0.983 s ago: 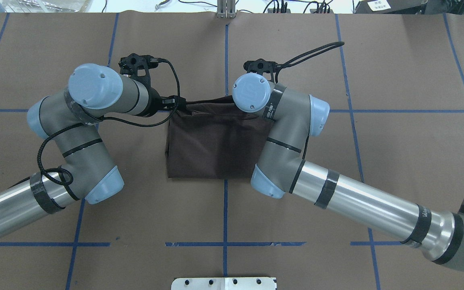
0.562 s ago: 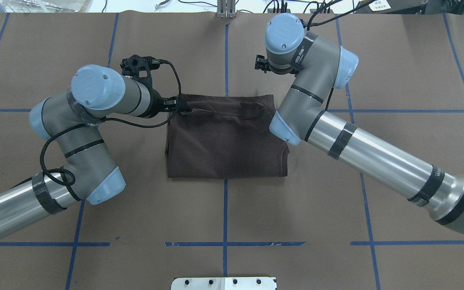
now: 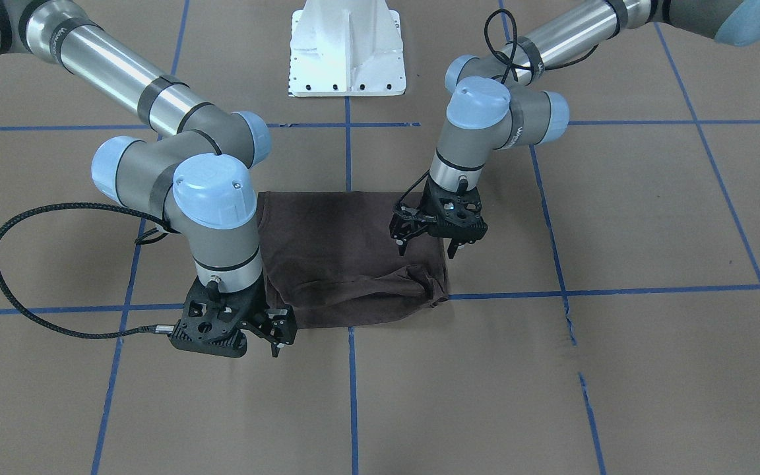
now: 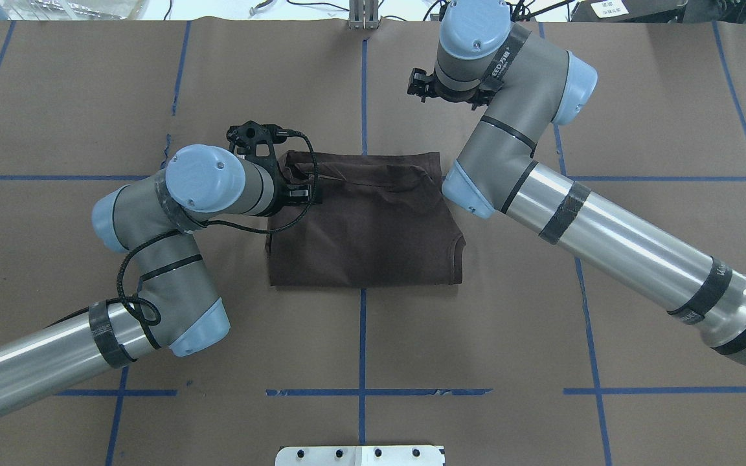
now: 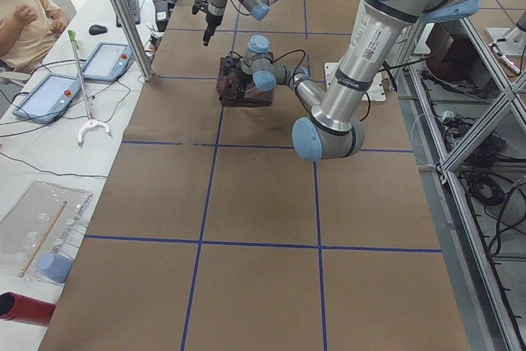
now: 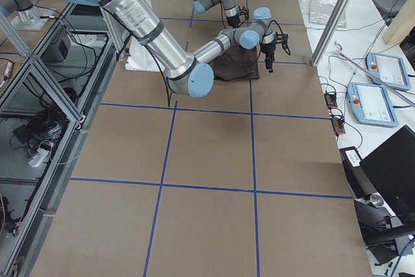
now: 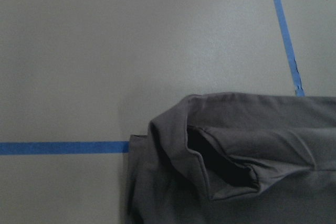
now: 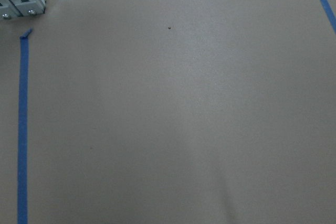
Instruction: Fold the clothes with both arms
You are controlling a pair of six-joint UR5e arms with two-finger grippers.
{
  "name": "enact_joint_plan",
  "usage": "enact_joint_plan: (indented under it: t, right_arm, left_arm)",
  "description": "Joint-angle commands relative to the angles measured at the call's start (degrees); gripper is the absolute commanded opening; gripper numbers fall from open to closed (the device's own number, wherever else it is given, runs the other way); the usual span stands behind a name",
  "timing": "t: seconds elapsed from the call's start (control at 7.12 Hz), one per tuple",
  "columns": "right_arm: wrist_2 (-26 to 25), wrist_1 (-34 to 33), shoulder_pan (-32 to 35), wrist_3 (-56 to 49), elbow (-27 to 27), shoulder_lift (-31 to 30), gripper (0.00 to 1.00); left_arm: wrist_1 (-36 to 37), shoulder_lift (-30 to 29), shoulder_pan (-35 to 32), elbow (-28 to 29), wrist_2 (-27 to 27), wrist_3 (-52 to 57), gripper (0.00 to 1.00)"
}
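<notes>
Left end effector (image 3: 427, 249) spread over the T-shirt (image 3: 347, 251); right end effector (image 3: 279, 340): open, off past the shirt's edge.

White lettering showed on the wrist bands of the right arm (image 4: 499, 61) and the left arm (image 3: 517, 135), not legible; white label (image 4: 609, 8) at far edge, print too small to read.

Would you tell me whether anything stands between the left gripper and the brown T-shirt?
Nothing visible does. The left gripper hangs open over the T-shirt near its rumpled corner, with only bare cloth beneath. The right gripper is off past the shirt's far edge.
</notes>
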Motion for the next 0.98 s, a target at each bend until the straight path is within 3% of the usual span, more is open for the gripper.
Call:
enact_joint_plan:
  t: [0.0, 0.56, 0.84]
  right_arm:
    - [0.12, 0.09, 0.01, -0.10, 0.14, -0.24, 1.00]
    - [0.38, 0.09, 0.00, -0.18, 0.23, -0.77, 1.00]
    - [0.56, 0.26, 0.01, -0.18, 0.31, -1.30, 1.00]
  left_arm:
    - [0.62, -2.99, -0.31, 4.53, 0.53, -0.02, 1.00]
    - [-0.25, -9.33, -8.20, 17.80, 0.44, 2.34, 1.00]
    - [-0.69, -9.26, -10.76, 19.50, 0.44, 6.47, 1.00]
